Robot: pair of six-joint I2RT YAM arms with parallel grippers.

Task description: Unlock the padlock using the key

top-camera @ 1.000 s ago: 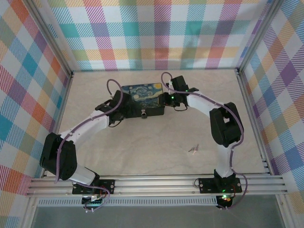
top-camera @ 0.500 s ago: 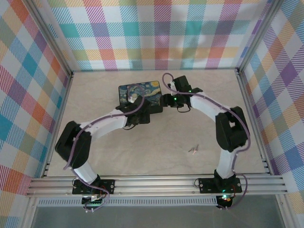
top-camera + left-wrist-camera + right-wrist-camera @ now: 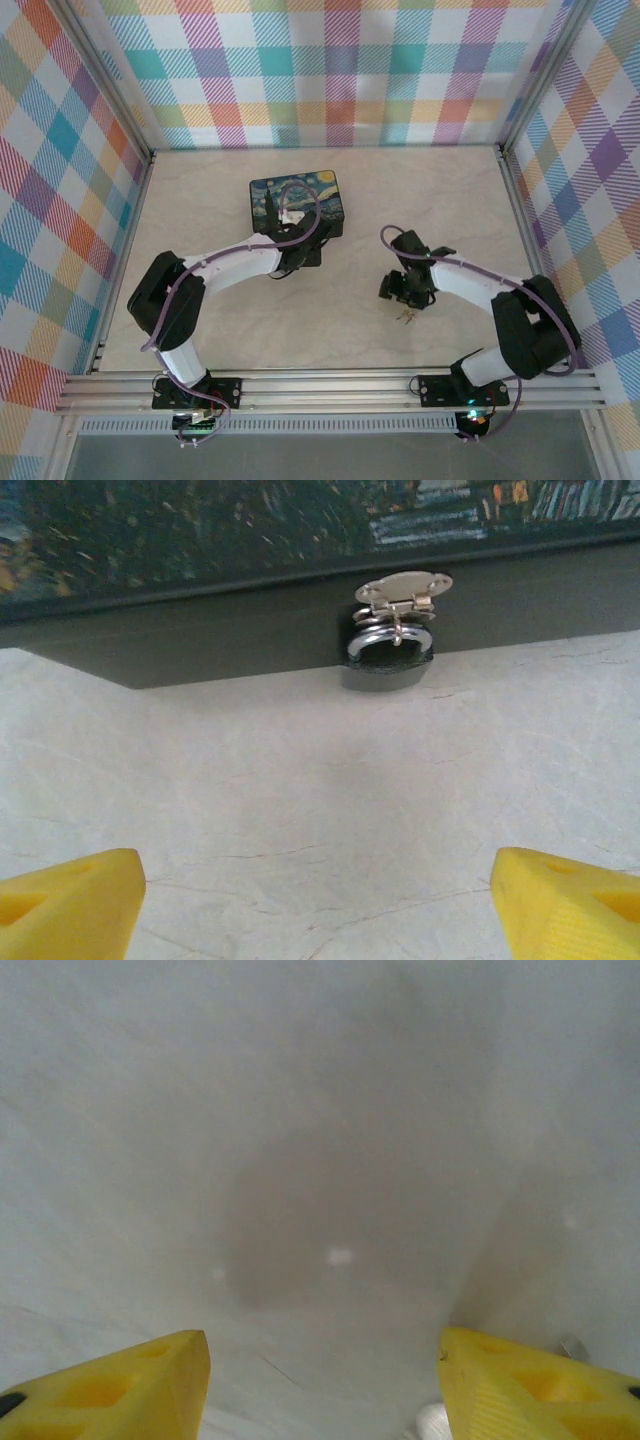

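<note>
Yellow-tipped right gripper [image 3: 320,1385] is released: jaws apart, bare table [image 3: 330,1160] between them, nothing held; from the top it sits just beside the key [image 3: 406,318], which lies flat on the table toward the near edge, well apart from the painted box [image 3: 295,198]; left gripper [image 3: 320,905] is also spread wide and empty, facing the box front; padlock [image 3: 389,663] hangs from the silver hasp [image 3: 403,588] on that front wall, body touching the table, shackle looks closed; my read: we're at the key pickup step, grasp not yet made; next move needs the right jaws centred over the key and lowered to the surface; it's thin and flat, so easy to skid or miss; then carry it to the lock; keyhole isn't visible, so alignment is unknown; left should probably steady the padlock.
</note>
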